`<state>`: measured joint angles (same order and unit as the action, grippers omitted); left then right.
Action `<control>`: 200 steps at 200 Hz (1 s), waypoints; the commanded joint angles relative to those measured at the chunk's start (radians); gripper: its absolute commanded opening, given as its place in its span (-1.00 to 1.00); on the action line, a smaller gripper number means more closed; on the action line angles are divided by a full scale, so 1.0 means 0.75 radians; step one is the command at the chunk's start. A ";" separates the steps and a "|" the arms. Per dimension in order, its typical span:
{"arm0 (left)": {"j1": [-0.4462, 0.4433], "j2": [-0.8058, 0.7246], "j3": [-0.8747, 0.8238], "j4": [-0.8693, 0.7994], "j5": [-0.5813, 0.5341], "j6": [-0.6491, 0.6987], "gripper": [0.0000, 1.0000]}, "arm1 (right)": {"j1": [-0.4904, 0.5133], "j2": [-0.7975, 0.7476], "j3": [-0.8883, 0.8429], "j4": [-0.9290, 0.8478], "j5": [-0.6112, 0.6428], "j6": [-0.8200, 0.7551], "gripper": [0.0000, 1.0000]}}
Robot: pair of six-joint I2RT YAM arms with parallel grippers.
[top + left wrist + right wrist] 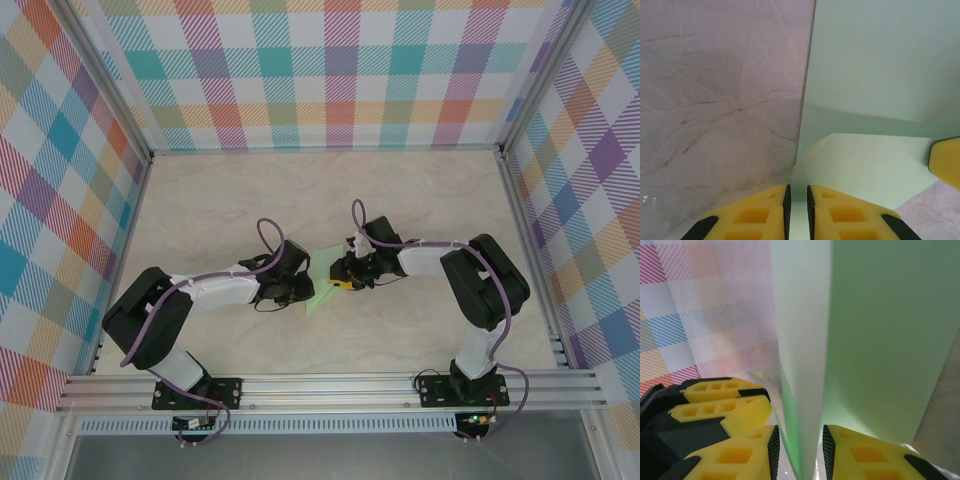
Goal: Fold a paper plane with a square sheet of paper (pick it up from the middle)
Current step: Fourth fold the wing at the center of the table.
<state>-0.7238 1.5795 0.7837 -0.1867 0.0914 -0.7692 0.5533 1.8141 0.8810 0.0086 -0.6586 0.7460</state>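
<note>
While the left gripper (797, 192) is part open over an edge of the square sheet of paper (880, 75), the right gripper (799, 436) straddles its fold, whether gripping I cannot tell.

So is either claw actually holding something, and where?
The left gripper holds nothing, parted at the green paper's edge; the right gripper straddles a fold, grip unclear.
</note>
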 commanded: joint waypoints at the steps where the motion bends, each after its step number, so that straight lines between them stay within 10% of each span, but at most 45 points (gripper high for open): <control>1: 0.014 0.023 0.050 -0.026 0.002 0.020 -0.62 | 0.011 0.024 0.042 0.016 -0.047 -0.044 -0.43; 70: 0.017 -0.002 0.086 -0.087 -0.012 0.064 -0.56 | 0.011 -0.028 0.012 0.015 0.099 0.067 -0.87; 200: 0.028 -0.519 -0.028 -0.185 -0.196 0.191 0.43 | 0.219 -0.387 0.153 -0.542 0.739 0.318 -0.90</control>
<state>-0.7139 1.2232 0.8085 -0.3378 -0.0372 -0.6735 0.6819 1.4963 0.9401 -0.2886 -0.2237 0.9039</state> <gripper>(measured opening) 0.702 0.054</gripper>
